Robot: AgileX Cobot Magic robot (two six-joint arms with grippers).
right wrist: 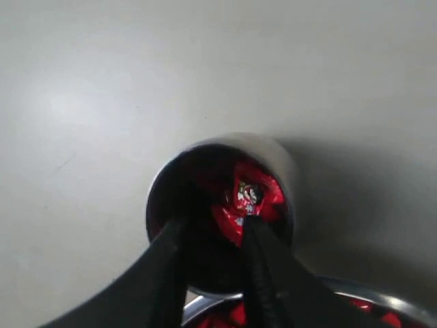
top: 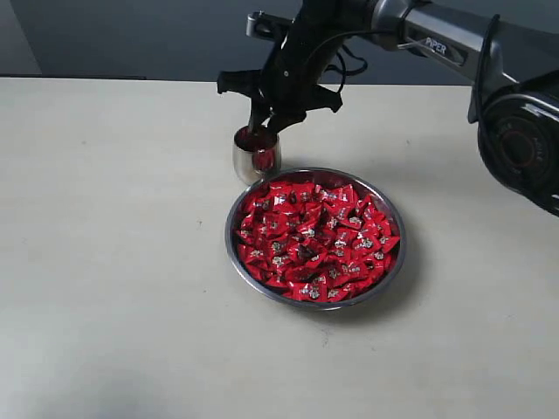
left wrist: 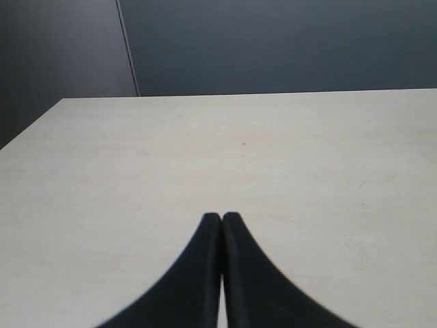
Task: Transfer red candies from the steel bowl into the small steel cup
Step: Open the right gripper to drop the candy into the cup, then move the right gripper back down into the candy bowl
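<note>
The steel bowl (top: 232, 229) holds a thick heap of red candies (top: 314, 240) at the table's middle. Just behind its far left rim stands the small steel cup (top: 255, 159). My right gripper (top: 258, 131) points down into the cup's mouth. In the right wrist view the gripper (right wrist: 214, 224) is open, its fingers apart inside the cup (right wrist: 273, 152). A red candy (right wrist: 251, 196) lies in the cup beside one fingertip. The bowl's rim (right wrist: 355, 292) shows below. My left gripper (left wrist: 222, 216) is shut on nothing over bare table, away from the bowl.
The pale table (top: 105, 262) stretches wide to the left and front of the bowl. A joint of the right arm shows at the right edge. A dark wall runs behind the table's far edge.
</note>
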